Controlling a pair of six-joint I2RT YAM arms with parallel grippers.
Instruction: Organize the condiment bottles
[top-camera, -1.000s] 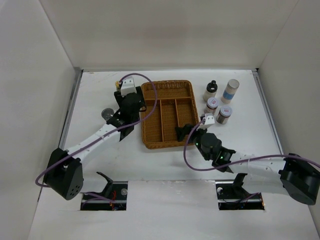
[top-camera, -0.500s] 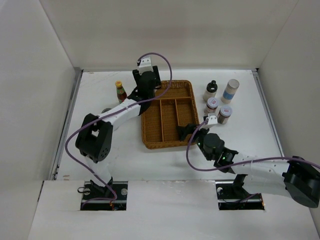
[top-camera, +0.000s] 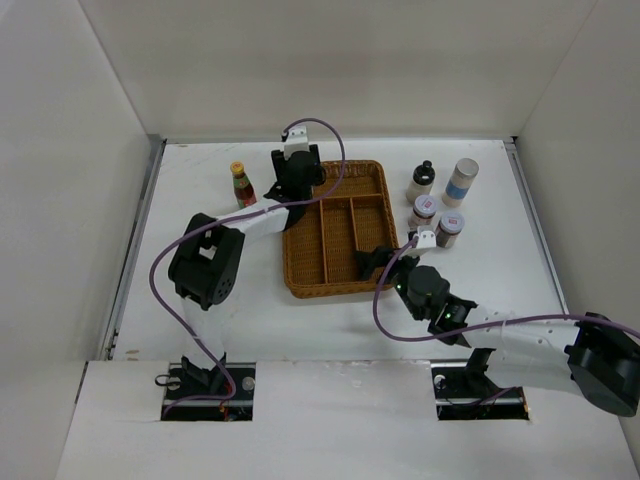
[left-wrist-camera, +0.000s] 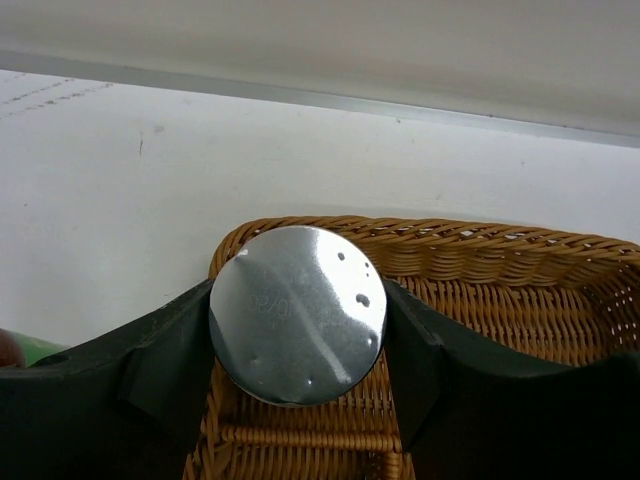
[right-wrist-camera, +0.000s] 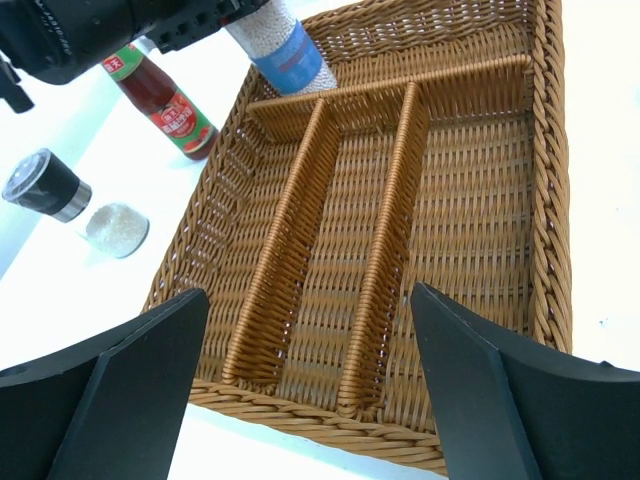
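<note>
Condiment bottles stand around a brown wicker divided tray (top-camera: 330, 290) on a white table (top-camera: 500, 270). Your left gripper (top-camera: 297, 170) is clamped on a silver-lidded jar (left-wrist-camera: 298, 314) and holds it over the tray's far left corner. Its fingers (left-wrist-camera: 165, 365) press against opposite sides of the round lid. In the right wrist view this jar has a blue band and pale grains inside, and its base is at the tray's far cross compartment. You cannot tell whether it touches the wicker.

Just left of the tray's far left corner stands a yellow-capped sauce bottle (top-camera: 241, 184) with a red label. Farther out from the tray's left side is a black-topped shaker (right-wrist-camera: 60, 195) of white grains.

Off the tray's far right corner, apart from the rim, stand a black-capped bottle (top-camera: 423, 178) and a blue-banded pale jar (top-camera: 461, 182). A red-labelled shaker (top-camera: 424, 210) and a second red-labelled shaker (top-camera: 449, 229) stand beside the tray's right side.

Your right gripper (top-camera: 375, 262) hovers over the tray's near right corner with its jaws wide apart.
</note>
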